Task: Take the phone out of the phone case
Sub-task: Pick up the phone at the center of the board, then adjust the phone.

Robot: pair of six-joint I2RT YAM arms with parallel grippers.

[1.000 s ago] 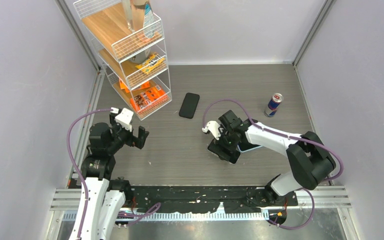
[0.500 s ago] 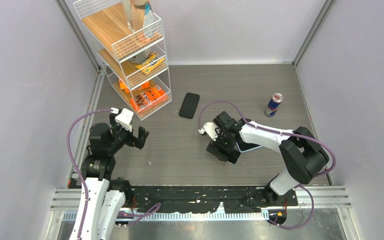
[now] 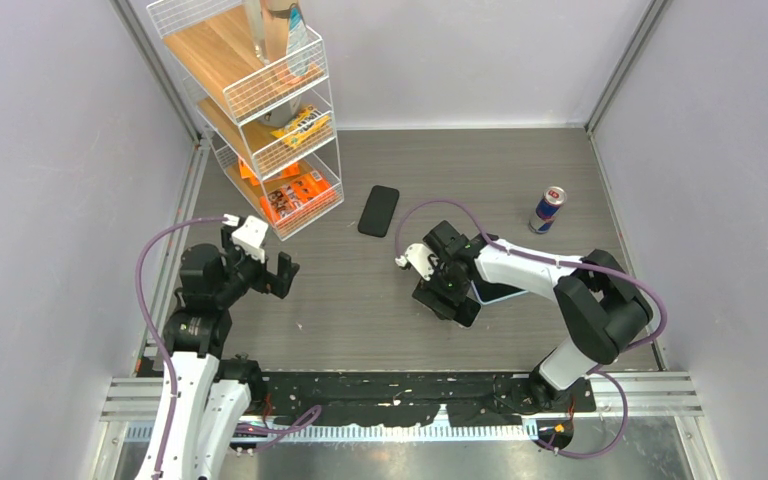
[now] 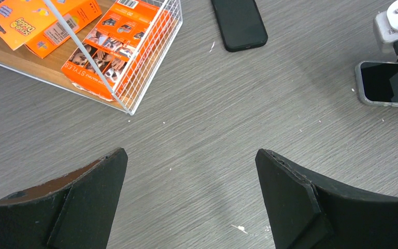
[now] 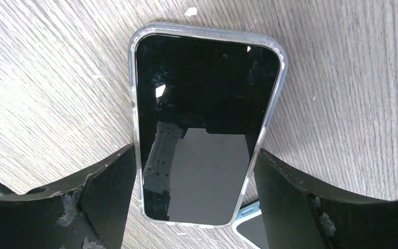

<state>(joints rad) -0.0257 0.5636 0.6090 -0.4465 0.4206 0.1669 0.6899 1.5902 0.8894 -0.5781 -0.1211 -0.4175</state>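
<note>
We see bright, even light that comes from above. On the grey wood-grain table (image 3: 520,170) the shadows are soft and pale, and the red and blue drink can (image 3: 548,209) has only a small one. The top view is sharp, but the pale purple walls (image 3: 50,150) lean out at the edges. In the right wrist view the black phone in its clear case (image 5: 207,104) shines like a mirror: we see a grey shape in the glass and small white glints. In the left wrist view the table grain is sharp, with a faint dark patch low down.
</note>
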